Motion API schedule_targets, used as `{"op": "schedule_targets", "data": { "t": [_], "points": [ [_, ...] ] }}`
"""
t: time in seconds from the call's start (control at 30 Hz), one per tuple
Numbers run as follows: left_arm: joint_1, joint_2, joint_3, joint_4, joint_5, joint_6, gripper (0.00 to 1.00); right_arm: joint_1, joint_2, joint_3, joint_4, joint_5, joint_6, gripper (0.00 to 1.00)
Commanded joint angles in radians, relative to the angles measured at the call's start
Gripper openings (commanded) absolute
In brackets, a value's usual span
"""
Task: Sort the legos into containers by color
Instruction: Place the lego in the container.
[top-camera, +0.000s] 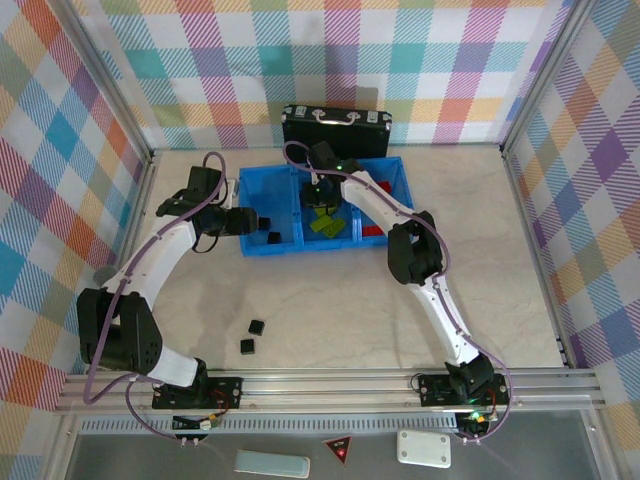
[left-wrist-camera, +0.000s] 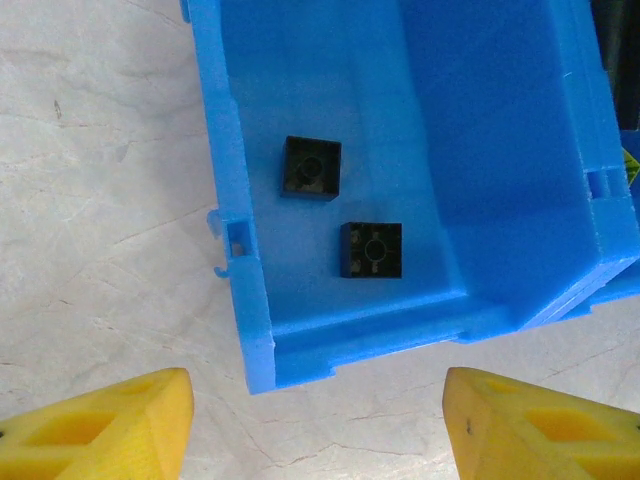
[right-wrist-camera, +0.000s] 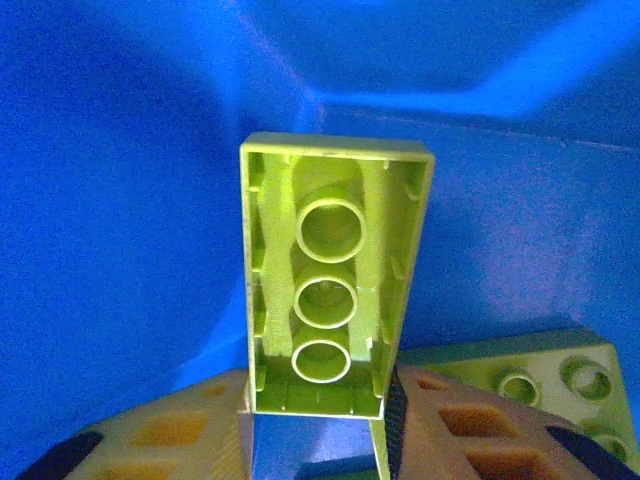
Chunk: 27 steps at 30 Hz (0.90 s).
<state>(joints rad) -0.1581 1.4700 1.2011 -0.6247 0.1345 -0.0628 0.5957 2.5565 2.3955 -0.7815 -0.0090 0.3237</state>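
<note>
The blue tray (top-camera: 250, 190) has three compartments. Two black square bricks (left-wrist-camera: 311, 167) (left-wrist-camera: 371, 249) lie in its left compartment (left-wrist-camera: 520, 150). My left gripper (left-wrist-camera: 318, 420) hangs open over the table just outside that compartment's near wall, yellow fingers (left-wrist-camera: 110, 430) wide apart with nothing between them; from above the left gripper (top-camera: 262, 222) sits at the tray's left end. My right gripper (right-wrist-camera: 315, 420) is shut on a lime-green brick (right-wrist-camera: 335, 275), underside facing the camera, inside the middle compartment (top-camera: 322, 200). More green bricks (top-camera: 325, 226) (right-wrist-camera: 560, 375) lie there. Red bricks (top-camera: 375, 232) are in the right compartment.
Two black bricks (top-camera: 257, 326) (top-camera: 247, 346) lie loose on the table in front of the left arm. A black case with metal handles (top-camera: 335, 125) stands right behind the tray. Checkered walls enclose the table on three sides.
</note>
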Motion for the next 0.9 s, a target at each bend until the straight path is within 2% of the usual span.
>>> {"op": "schedule_targets", "data": {
  "t": [0.0,0.27,0.87],
  "points": [
    [0.016,0.013,0.014,0.002,0.012,-0.002,0.67,0.003,0.024,0.030,0.028,-0.036,0.003,0.39],
    [0.016,0.017,0.016,-0.009,-0.002,0.000,0.67,0.002,0.005,0.030,0.019,-0.045,0.010,0.47],
    [0.014,0.029,0.012,-0.051,0.010,-0.021,0.67,0.010,-0.148,-0.028,-0.121,-0.075,0.015,0.48]
  ]
}}
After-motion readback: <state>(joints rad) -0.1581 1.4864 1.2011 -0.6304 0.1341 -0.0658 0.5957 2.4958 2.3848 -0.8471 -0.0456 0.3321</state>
